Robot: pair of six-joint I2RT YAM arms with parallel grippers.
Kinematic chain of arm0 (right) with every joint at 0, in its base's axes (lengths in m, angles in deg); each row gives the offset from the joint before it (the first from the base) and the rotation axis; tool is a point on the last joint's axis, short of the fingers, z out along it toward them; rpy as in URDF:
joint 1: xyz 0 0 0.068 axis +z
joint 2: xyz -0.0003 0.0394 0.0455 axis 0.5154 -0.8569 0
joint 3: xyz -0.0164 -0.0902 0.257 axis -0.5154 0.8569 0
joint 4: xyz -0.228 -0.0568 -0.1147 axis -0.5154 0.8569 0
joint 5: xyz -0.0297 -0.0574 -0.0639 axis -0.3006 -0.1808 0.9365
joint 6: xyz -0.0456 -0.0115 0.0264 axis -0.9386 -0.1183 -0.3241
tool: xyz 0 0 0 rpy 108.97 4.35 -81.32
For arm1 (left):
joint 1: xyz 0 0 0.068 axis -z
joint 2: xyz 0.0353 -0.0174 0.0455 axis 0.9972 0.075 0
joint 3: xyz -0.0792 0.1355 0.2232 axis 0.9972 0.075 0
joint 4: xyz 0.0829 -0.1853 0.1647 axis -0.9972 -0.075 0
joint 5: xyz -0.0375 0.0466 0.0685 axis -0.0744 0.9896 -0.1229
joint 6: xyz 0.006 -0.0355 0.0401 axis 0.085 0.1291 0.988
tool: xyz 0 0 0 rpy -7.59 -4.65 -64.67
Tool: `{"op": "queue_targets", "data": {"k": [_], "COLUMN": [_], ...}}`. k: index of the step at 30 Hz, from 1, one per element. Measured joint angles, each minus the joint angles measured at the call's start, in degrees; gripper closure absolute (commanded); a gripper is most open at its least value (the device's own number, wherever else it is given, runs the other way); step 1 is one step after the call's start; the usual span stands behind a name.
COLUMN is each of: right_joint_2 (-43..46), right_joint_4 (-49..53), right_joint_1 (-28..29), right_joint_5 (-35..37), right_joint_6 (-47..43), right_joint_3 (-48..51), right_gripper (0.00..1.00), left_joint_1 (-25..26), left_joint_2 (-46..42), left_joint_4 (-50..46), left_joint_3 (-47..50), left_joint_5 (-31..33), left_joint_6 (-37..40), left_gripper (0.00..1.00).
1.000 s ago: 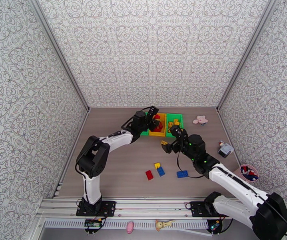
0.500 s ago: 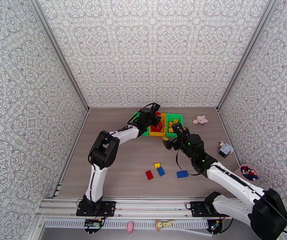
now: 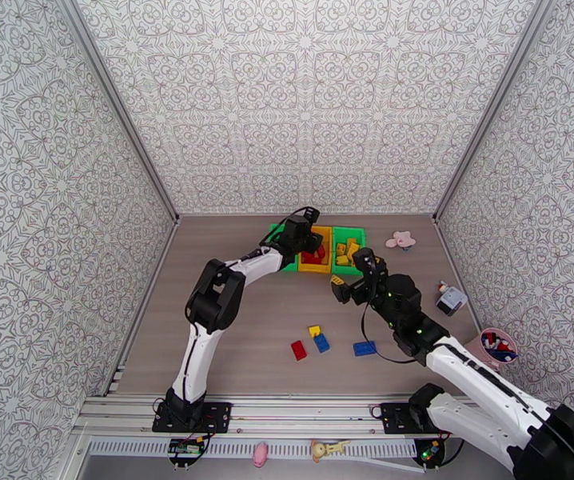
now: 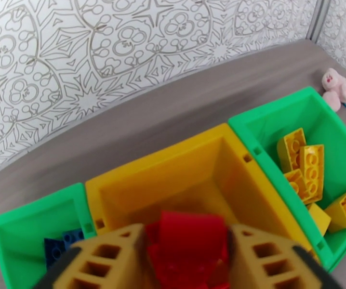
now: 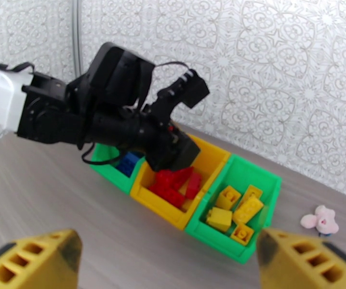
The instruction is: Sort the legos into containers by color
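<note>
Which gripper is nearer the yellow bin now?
Left. The left gripper hangs over the yellow bin and its red bricks; the right gripper is off the near side of the right green bin.

Robot test booth, patterned wall panels (image 3: 303, 98), aluminium base rail (image 3: 303, 411), wood-grain table (image 3: 239, 314)

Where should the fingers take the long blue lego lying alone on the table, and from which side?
From above, closing across its two long sides near the middle: the blue lego lies flat on the table, longer than wide, apart from the three other loose legos.
</note>
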Motion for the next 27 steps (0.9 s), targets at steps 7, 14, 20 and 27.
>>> {"op": "queue_targets", "data": {"k": [7,14,20,27], "right_joint_2": [2.3,1.7,-3.0,-7.8], "right_joint_4": [2.4,7.3,16.7,29.5], "right_joint_1": [0.0,0.0,1.1,5.1], "right_joint_5": [-5.0,-14.9,-19.0,-21.1], "right_joint_6": [-1.2,-7.7,-16.3,-29.2], "right_joint_3": [0.0,-0.5,-4.9,-10.5], "right_gripper": [0.00,0.00,0.01,0.06], "left_joint_1": [0.0,0.0,-2.0,-7.1], "left_joint_2": [-9.5,-25.9,-38.2,-47.3], "left_joint_4": [1.0,3.0,2.0,-2.7], "left_joint_3": [9.0,21.3,32.4,41.4], "left_joint_5": [0.5,0.2,-2.3,-4.0], "left_joint_6": [-0.4,-2.3,-5.8,-10.4], "left_gripper": [0.05,0.01,0.00,0.00]}}
